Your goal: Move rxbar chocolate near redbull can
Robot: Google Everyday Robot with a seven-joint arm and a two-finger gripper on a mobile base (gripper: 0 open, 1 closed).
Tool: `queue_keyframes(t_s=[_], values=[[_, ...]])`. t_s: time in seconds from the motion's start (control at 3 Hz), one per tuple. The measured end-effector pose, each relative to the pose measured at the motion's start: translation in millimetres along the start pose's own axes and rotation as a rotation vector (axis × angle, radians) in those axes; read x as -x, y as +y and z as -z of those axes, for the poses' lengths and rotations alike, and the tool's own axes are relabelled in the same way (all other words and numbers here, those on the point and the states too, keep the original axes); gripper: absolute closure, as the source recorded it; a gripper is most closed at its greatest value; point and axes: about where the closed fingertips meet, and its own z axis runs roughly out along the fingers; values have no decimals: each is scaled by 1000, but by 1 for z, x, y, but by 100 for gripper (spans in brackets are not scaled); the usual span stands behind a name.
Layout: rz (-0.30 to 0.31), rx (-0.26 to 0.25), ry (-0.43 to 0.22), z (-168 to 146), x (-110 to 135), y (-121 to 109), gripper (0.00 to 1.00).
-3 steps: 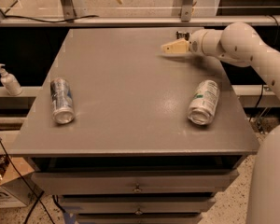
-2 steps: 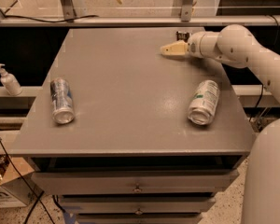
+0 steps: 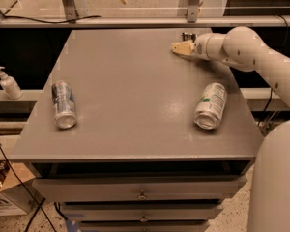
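Hardly anything has moved in the last second: the gripper (image 3: 181, 48) stays low over the far right corner of the table (image 3: 135, 81), and whether it grasps anything cannot be told. Just behind it, at the far edge, lies the rxbar chocolate (image 3: 187, 35). The redbull can (image 3: 63, 104) lies well apart, near the left edge.

Cans: two, both lying on their sides on the table (image 3: 135, 129). One is the redbull can (image 3: 63, 105) at left, the other a silver-white can (image 3: 211, 105) with green print at right. Pump bottle (image 3: 8, 83): one, off the table's left side. Arm (image 3: 251, 52): one, with one gripper (image 3: 182, 48) over the table's far right corner. Small dark object (image 3: 187, 35) just behind the gripper: one, unidentifiable. Drawer knobs (image 3: 142, 195): two. Cardboard box (image 3: 5, 192): one.
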Motion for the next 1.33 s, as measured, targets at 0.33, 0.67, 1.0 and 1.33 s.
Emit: queue_keyframes(t_s=[0.33, 0.67, 1.0, 1.33], values=[[-9, 3, -11, 0, 3, 3, 63], [3, 19, -32, 2, 12, 10, 87], [43, 47, -62, 6, 28, 23, 100], [110, 74, -122, 19, 59, 41, 100]])
